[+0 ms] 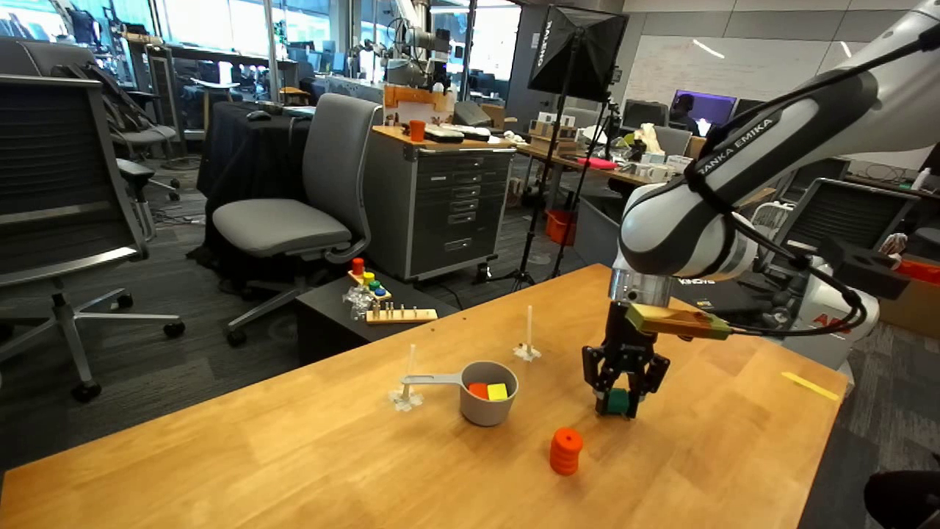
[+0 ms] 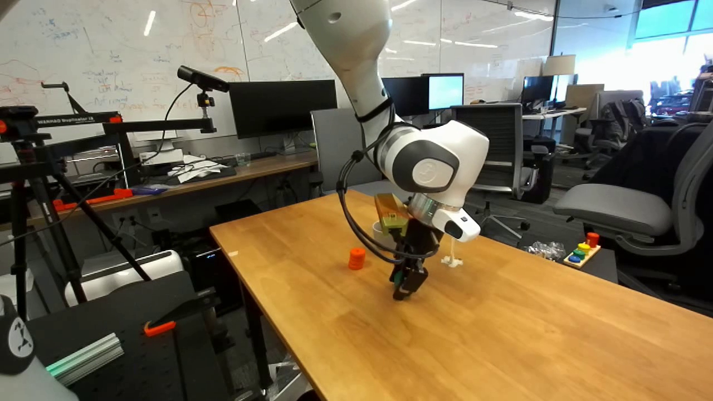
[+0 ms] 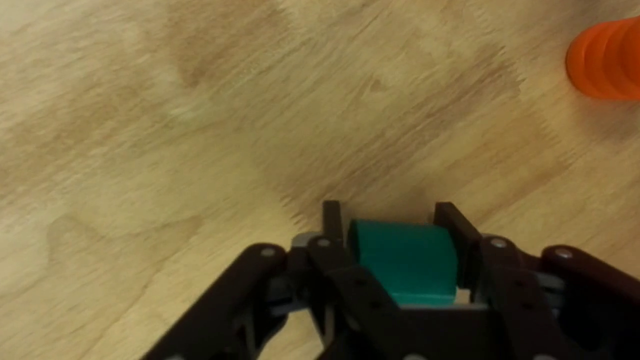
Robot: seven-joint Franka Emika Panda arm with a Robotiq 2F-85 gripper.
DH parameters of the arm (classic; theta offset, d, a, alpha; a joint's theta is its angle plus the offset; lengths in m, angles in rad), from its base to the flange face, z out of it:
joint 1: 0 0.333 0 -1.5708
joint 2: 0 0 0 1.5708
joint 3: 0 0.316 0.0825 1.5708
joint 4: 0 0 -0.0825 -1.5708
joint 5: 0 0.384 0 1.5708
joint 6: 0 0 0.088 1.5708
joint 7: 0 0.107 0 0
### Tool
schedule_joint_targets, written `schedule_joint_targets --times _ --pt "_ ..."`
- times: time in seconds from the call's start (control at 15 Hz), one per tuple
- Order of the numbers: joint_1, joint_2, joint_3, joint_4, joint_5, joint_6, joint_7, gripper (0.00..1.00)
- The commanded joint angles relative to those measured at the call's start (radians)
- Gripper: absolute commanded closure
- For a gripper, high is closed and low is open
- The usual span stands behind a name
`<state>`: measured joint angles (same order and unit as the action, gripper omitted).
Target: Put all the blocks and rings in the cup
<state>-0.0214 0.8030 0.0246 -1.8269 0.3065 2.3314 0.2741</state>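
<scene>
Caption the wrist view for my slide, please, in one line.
The robot's hand grips a green block, with stacked orange rings cut off by the picture's right edge.

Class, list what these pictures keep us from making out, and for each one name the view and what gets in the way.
Orange ring stack, wrist view: cut off by the right edge.
Green block, in an exterior view: mostly hidden behind the gripper fingers.
Floor of the grey measuring cup, in an exterior view: covered by the yellow block and red piece.
Whiteboard writing, in an exterior view: mostly too faint and small.
</scene>
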Motion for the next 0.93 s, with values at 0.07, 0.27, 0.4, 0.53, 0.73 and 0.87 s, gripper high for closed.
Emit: schedule_joint_targets --times 0.07,0.27,0.4,0.53,0.73,0.87 --pt "0.009 -0.008 -0.010 0.023 -0.006 -0.020 0.006 0.82" --pt "0.021 -0.035 -0.010 0.026 -0.019 -0.023 0.004 0.82" --pt "0.025 -0.058 -0.001 0.033 -0.023 -0.027 -0.006 0.82" --pt "0.036 -0.092 0.009 0.034 -0.025 -0.023 -0.013 0.82" --pt "0.064 -0.153 0.023 0.035 -0.033 -0.017 -0.023 0.82" --pt "0.081 -0.176 0.033 0.048 -0.039 -0.021 -0.027 0.82"
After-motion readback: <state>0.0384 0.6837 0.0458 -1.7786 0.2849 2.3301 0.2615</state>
